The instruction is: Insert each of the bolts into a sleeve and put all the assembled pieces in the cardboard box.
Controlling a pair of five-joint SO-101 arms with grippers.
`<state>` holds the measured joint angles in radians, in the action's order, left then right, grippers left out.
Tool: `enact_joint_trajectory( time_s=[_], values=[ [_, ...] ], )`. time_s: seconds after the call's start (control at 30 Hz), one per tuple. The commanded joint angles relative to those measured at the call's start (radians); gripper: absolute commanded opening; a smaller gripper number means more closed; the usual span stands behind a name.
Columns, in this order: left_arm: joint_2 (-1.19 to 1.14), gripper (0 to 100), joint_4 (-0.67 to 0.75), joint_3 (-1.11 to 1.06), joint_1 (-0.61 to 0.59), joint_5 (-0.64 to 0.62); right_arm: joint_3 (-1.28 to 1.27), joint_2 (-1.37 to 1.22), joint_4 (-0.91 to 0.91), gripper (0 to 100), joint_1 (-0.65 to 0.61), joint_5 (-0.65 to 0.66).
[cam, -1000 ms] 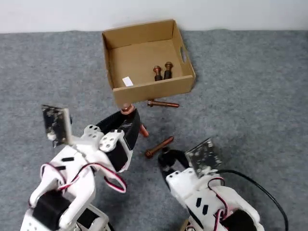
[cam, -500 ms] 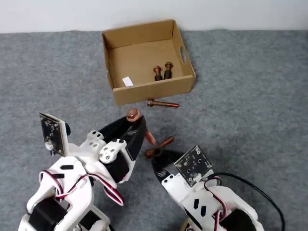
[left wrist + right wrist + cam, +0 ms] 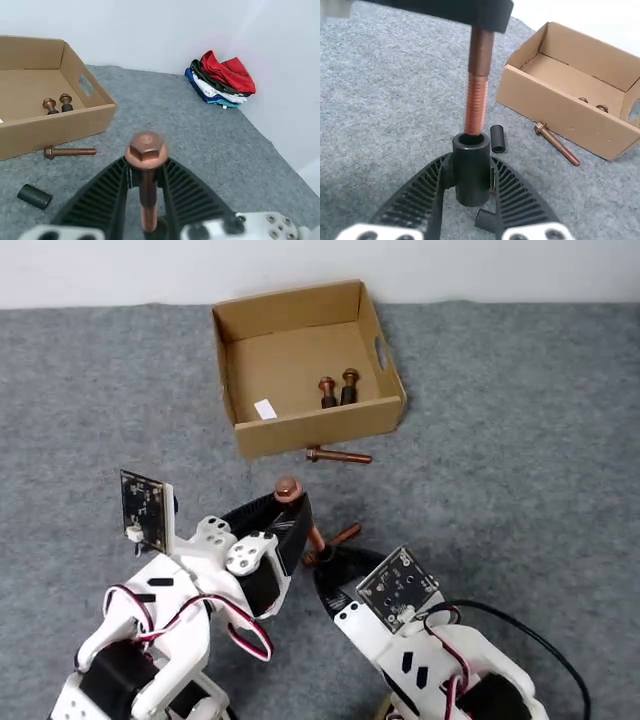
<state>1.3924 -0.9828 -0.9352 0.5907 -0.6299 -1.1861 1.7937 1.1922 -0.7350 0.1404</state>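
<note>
"Right wrist view had the bolt (image 3: 476,100) hanging straight over the sleeve (image 3: 470,180), with its tip just at the mouth."

"And the grips?"

"The right gripper (image 3: 470,164) was clenched on the sleeve, upright between its fingers. The left gripper (image 3: 146,170) was clamped on the bolt's shank, head above the fingertips."

"What had changed?"

"A second before, the left fingers carried the bolt close to the cardboard box (image 3: 320,430), apart from the right fingers. Both had closed in since, until bolt met sleeve."

"Meaning?"

"Alignment looked done, and pressing the bolt down seemed next. Two assembled pieces (image 3: 338,390) lay in the box, well beyond both fingertips. Two loose bolts (image 3: 338,455) and two spare sleeves (image 3: 498,138) still waited."
</note>
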Motion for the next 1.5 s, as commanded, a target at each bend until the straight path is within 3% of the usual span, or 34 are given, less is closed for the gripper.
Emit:
enact_joint_trajectory(
  time_s=[0.0, 0.4, 0.67, 0.9, 1.13, 1.27, 1.47],
  values=[
    [0.011, 0, 0.005, 0.005, 0.009, -0.008, 0.006, 0.013, -0.028, 0.8, -0.004, 0.011],
    [0.008, 0, 0.002, 0.005, 0.072, -0.009, 0.005, 0.010, -0.028, 0.8, -0.001, 0.009],
    [0.009, 0, -0.126, -0.074, 0.075, -0.006, 0.005, 0.010, -0.028, 0.8, -0.001, 0.009],
    [0.009, 1, -0.140, -0.143, 0.097, 0.028, 0.005, 0.010, -0.028, 0.8, -0.001, 0.009],
    [0.005, 24, -0.169, -0.168, 0.104, 0.081, 0.005, 0.010, -0.028, 0.8, 0.001, 0.011],
    [0.003, 25, -0.227, -0.097, 0.097, 0.081, 0.005, 0.010, -0.028, 0.8, 0.013, 0.011],
    [0.003, 25, -0.259, 0.061, -0.018, 0.140, 0.005, 0.008, -0.028, 0.8, 0.096, 0.009]
  ],
)
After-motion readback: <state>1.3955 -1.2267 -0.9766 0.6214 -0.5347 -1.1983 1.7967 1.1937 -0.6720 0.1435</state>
